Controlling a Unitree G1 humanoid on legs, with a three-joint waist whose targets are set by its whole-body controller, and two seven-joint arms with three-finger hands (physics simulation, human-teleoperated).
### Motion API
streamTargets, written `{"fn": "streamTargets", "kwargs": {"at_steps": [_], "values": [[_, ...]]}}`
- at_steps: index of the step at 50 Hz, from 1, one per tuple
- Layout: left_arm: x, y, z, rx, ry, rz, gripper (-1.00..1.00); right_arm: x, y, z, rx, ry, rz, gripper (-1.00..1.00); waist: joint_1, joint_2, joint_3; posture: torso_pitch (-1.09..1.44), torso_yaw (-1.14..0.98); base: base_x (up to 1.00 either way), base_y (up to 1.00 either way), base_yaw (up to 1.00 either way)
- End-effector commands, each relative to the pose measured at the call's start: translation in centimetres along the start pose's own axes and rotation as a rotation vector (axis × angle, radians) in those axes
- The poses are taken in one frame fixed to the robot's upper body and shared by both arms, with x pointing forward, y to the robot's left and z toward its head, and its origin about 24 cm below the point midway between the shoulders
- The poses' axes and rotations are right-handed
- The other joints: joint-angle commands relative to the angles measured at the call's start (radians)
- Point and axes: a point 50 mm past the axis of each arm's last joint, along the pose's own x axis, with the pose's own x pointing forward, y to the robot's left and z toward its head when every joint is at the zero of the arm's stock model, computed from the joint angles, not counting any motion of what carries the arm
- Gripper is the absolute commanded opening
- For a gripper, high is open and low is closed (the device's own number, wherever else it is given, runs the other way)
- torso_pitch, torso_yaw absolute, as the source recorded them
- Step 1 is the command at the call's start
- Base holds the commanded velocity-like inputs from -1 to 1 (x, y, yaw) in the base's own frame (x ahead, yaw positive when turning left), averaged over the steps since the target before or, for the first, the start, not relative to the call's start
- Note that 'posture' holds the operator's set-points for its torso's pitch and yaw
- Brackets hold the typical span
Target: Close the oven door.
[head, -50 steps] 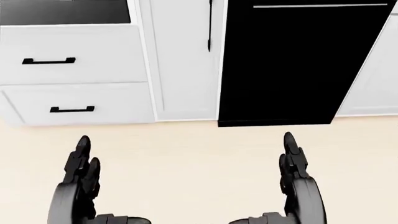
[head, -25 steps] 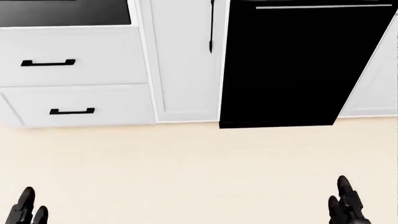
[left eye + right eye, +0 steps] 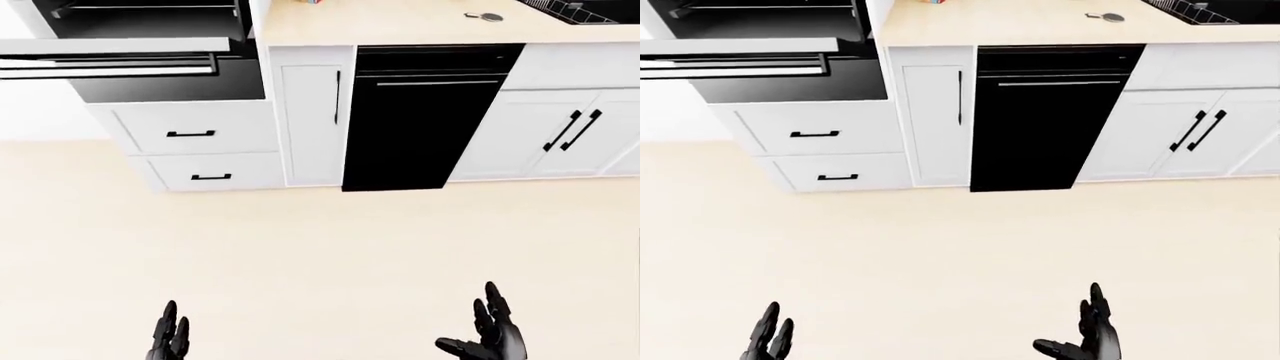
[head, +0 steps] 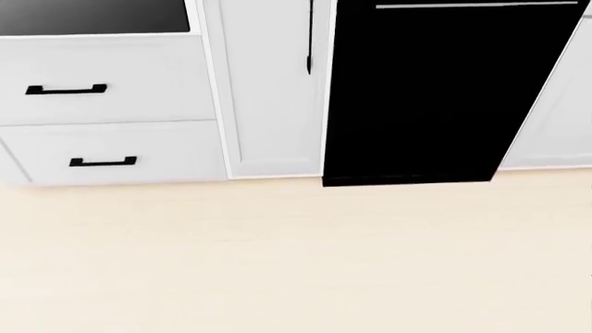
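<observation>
Though the oven door (image 3: 110, 56) hangs open at ten o'clock in the left-eye view, its left end is cut off by the frame. The head view shows neither hand. At seven o'clock the left hand (image 3: 168, 339) and at five o'clock the right hand (image 3: 492, 335) spread their fingers, empty, over bare floor (image 3: 330, 247).
</observation>
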Motion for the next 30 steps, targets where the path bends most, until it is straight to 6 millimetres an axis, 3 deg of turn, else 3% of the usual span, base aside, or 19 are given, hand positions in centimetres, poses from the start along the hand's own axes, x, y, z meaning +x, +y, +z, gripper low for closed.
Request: {"fn": "streamTargets", "kwargs": {"at_steps": [1, 7, 8, 10, 13, 16, 18, 19, 21, 30], "values": [[0.16, 0.33, 0.69, 0.025, -0.045, 0.011, 1.00, 0.47, -0.17, 1.10, -0.025, -0.066, 0.008, 1.00, 0.001, -0.001, -0.011, 0.00, 0.00, 0.00, 0.00, 0.00], [-0.04, 0.12, 0.04, -0.006, -0.004, 0.005, 1.00, 0.31, -0.09, 0.82, -0.046, -0.048, 0.009, 1.00, 0.000, 0.001, -0.012, 0.00, 0.00, 0.00, 0.00, 0.00], [0.00, -0.04, 0.02, -0.003, -0.004, -0.002, 1.00, 0.29, -0.07, 0.81, -0.050, -0.048, 0.008, 1.00, 0.000, 0.005, -0.028, 0.00, 0.00, 0.00, 0.23, 0.00], [0.06, -0.24, 0.03, 0.003, -0.008, -0.005, 1.00, 0.29, -0.07, 0.78, -0.049, -0.046, 0.007, 1.00, -0.004, -0.007, -0.004, 0.00, 0.00, 0.00, 0.28, 0.00], [0.09, -0.27, 0.05, -0.001, -0.008, -0.007, 1.00, 0.25, 0.00, 0.70, -0.047, -0.042, 0.012, 1.00, -0.003, -0.001, -0.011, 0.00, 0.00, 0.00, 0.27, 0.00], [0.15, -0.17, 0.12, 0.005, -0.009, 0.006, 1.00, 0.34, 0.06, 0.76, -0.043, -0.045, 0.012, 1.00, -0.001, 0.042, -0.004, 0.00, 0.00, 0.00, 0.28, 0.00], [0.16, -0.15, 0.10, 0.004, -0.006, 0.006, 1.00, 0.31, 0.08, 0.73, -0.045, -0.044, 0.015, 1.00, 0.003, 0.099, -0.014, 0.00, 0.00, 0.00, 0.27, 0.00], [0.15, -0.16, 0.10, 0.007, -0.005, 0.005, 1.00, 0.29, 0.07, 0.71, -0.045, -0.043, 0.014, 1.00, 0.009, 0.065, -0.004, 0.00, 0.00, 0.00, 0.27, 0.00], [0.14, -0.14, 0.09, 0.007, -0.005, 0.005, 1.00, 0.23, 0.03, 0.66, -0.043, -0.041, 0.015, 1.00, 0.006, 0.064, 0.004, 0.00, 0.00, 0.00, 0.27, 0.00], [0.21, -0.16, 0.11, 0.001, -0.002, -0.002, 1.00, 0.31, -0.06, 0.81, -0.054, -0.045, 0.016, 1.00, 0.000, 0.002, 0.006, 0.00, 0.00, 0.00, 0.27, 0.00]]}}
